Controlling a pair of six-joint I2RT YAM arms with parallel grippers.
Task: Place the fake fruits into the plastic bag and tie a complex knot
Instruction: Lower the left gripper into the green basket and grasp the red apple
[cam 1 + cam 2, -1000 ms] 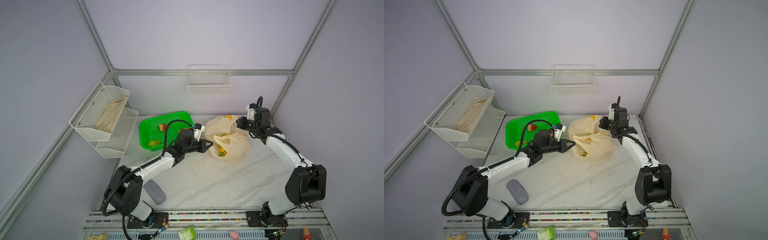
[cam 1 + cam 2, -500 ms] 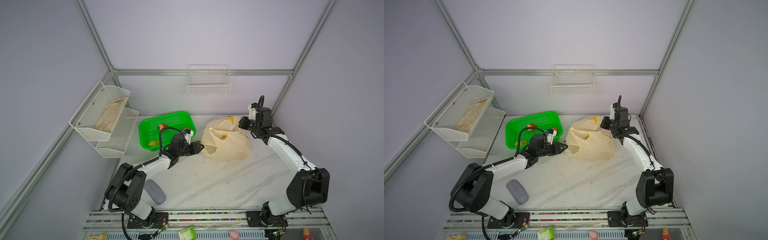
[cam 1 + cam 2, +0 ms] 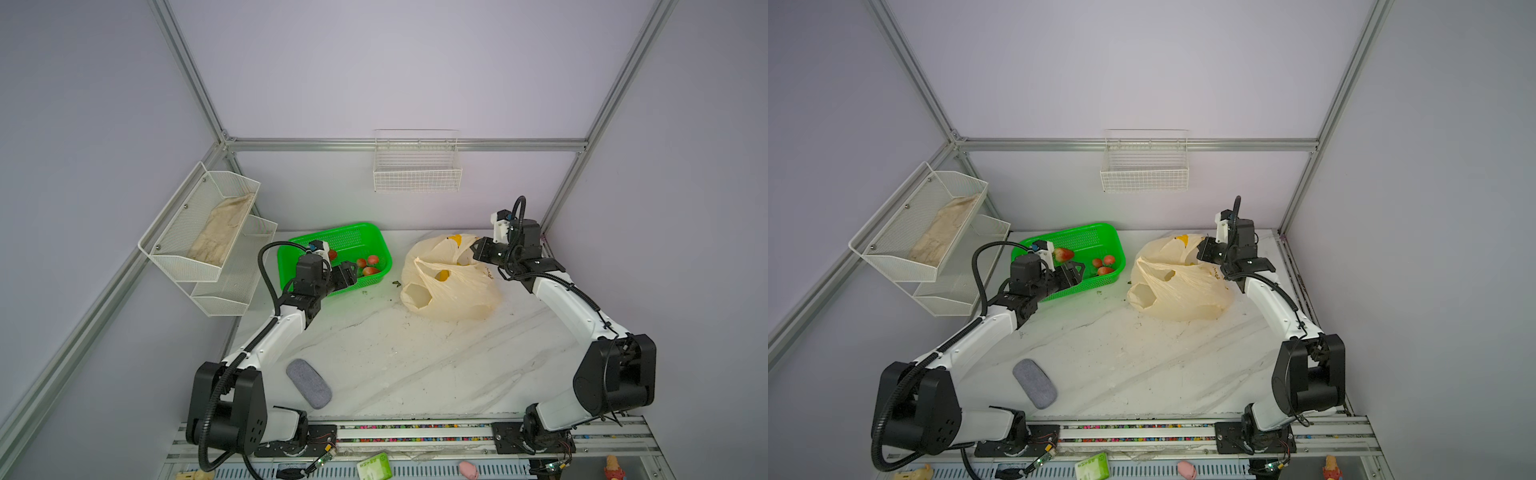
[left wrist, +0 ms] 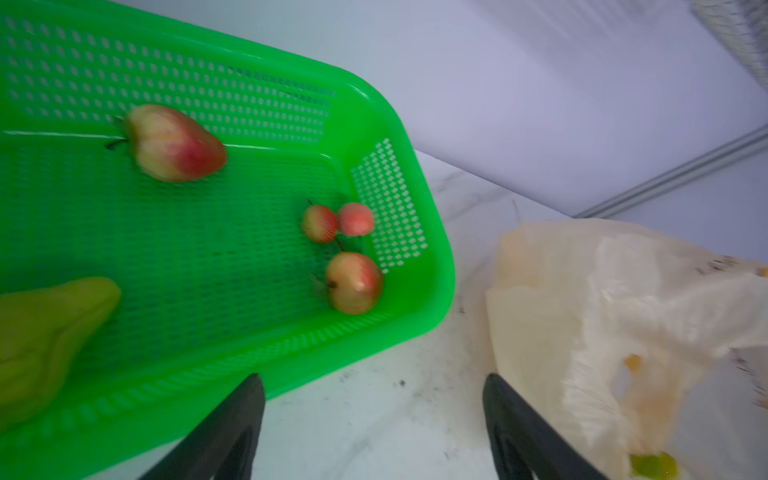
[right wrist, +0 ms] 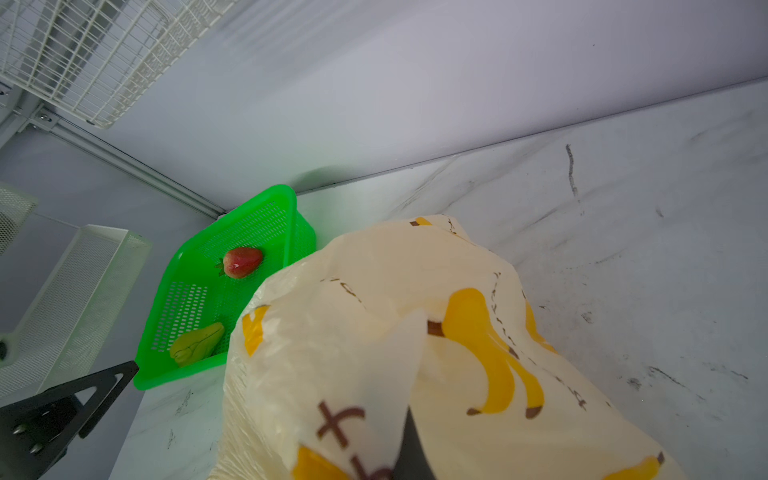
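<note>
Nearest the lens, a green card (image 3: 374, 466) on the front rail carries print too small to read, and a grey oval pad (image 3: 308, 383) lies on the marble tabletop (image 3: 415, 365). Farther in, the left hand (image 4: 372, 380) hangs released, jaws wide and holding nothing, above the near rim of the green basket (image 4: 432, 291). The fake fruits not yet bagged lie there. A cluster of small red fruits (image 4: 353, 286) sits just beyond its fingertips at the basket's right end. A strawberry (image 4: 174, 143) lies on its side, long axis roughly along the far wall, and a yellow-green fruit (image 4: 50, 332) is at the left end. The left arm is plainly the nearer one, so the pick looks like a short reach forward, then a carry to the right. There the plastic bag (image 3: 449, 291) slumps near the basket but apart from it, handle openings turned toward it. The right hand (image 3: 478, 252) is clenched on the bag's far rim. Dark brown lettering and banana prints mark the film; only a cross-like stroke is clear, no word legible. On the back wall hangs a white wire basket (image 3: 417, 166).
</note>
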